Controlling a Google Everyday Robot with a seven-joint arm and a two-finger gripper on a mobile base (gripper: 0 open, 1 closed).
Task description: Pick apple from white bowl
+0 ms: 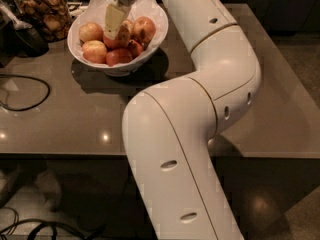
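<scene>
Glossy white bowl [120, 69] on the grey table [75, 124] holds the red-orange apple [122, 41] mid-pile; the cream pincer [116, 30] dips onto it from above, whether clamped or apart I cannot tell

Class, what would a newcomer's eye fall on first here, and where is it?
The huge white robot arm fills the foreground, bending up over the table. At top left its hand hangs over red and yellow apples heaped in a paper-lined white bowl.
</scene>
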